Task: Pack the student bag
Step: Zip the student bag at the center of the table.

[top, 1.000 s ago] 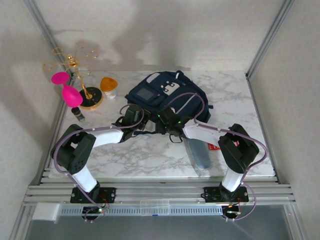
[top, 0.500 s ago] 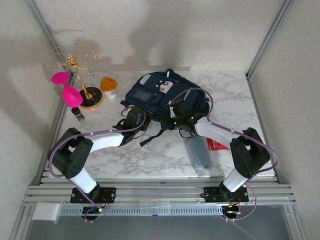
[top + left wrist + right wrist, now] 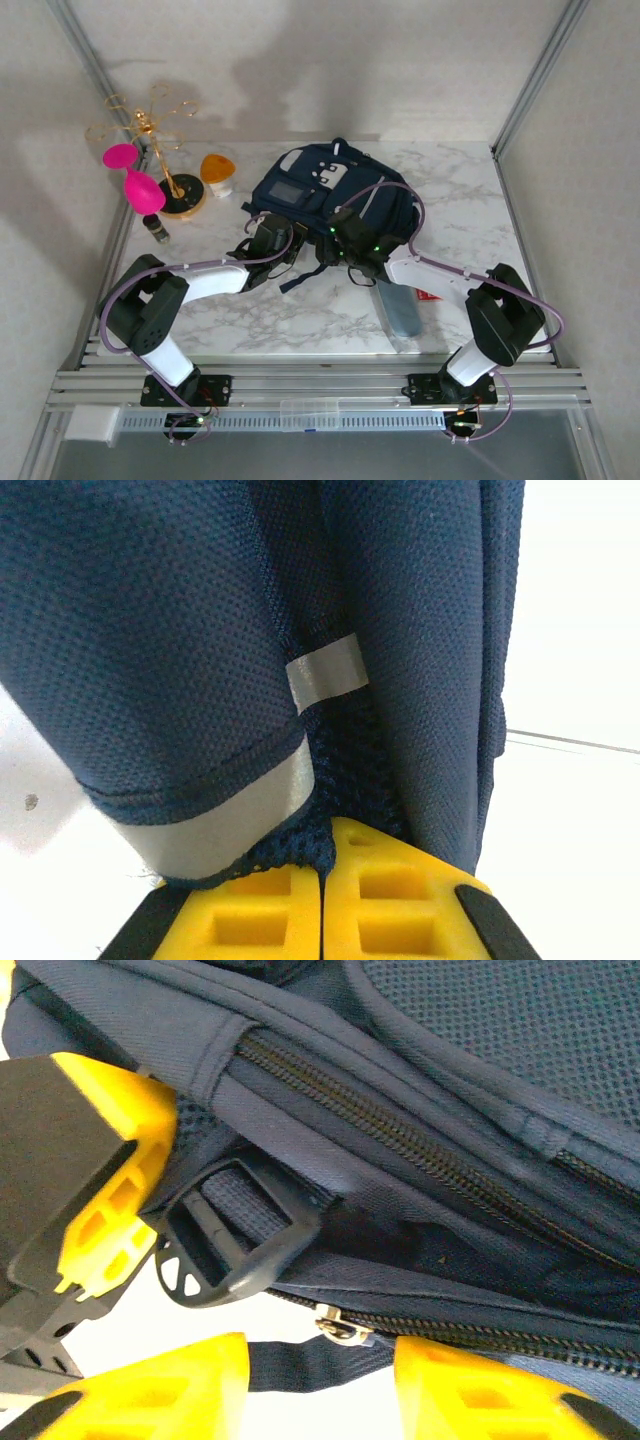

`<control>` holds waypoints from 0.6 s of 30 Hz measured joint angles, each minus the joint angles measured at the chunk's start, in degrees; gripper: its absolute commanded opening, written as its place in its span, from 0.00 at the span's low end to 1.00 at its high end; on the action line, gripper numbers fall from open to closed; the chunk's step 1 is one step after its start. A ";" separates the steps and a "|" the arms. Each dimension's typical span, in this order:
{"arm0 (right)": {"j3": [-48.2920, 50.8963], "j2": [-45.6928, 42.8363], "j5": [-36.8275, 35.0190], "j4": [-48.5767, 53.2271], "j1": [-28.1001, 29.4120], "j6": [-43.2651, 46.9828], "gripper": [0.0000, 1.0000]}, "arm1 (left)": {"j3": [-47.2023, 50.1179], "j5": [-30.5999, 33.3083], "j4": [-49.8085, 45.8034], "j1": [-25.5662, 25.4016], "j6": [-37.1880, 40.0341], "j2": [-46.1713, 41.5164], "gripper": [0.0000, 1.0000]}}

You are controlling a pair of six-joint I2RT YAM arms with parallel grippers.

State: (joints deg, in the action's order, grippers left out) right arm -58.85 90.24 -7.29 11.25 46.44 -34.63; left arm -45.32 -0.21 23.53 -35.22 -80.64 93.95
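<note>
The student bag (image 3: 318, 190) lies at the back middle of the table, navy with a white patch. My left gripper (image 3: 277, 243) is at its near left edge. In the left wrist view it (image 3: 325, 880) is shut on navy mesh fabric of the bag (image 3: 200, 630), beside a grey reflective strip (image 3: 322, 670). My right gripper (image 3: 337, 250) is at the bag's near edge. In the right wrist view its (image 3: 315, 1385) jaws stand apart, with a dark webbing strap lying across the gap below the metal slider (image 3: 340, 1324). A black buckle (image 3: 235, 1240) sits just above.
A grey-blue pencil case (image 3: 403, 305) and a red card (image 3: 432, 293) lie partly under the right arm. At the back left stand a gold stand (image 3: 160, 150) with pink pieces (image 3: 140, 185), an orange item (image 3: 218, 168) and a small dark bottle (image 3: 157, 229).
The right gripper swung out to the right, then came back left to the bag's near edge, its jaws narrowing. The bag stayed in about the same place. The left gripper kept its hold.
</note>
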 measured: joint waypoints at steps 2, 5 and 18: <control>0.04 0.04 -0.92 0.42 0.13 -1.03 0.37 | 0.00 0.00 0.00 0.00 -0.02 0.09 0.00; -0.35 1.36 -2.10 0.46 0.76 -1.95 0.37 | 0.00 -0.02 0.02 0.00 -0.20 0.42 0.00; -9.53 10.36 -12.04 7.76 3.10 -8.94 0.29 | 0.00 0.59 -0.22 0.00 -0.20 0.63 0.00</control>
State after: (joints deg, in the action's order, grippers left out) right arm -68.38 100.60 -19.33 19.00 49.54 -43.57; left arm -45.32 0.38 23.31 -35.22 -80.84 94.59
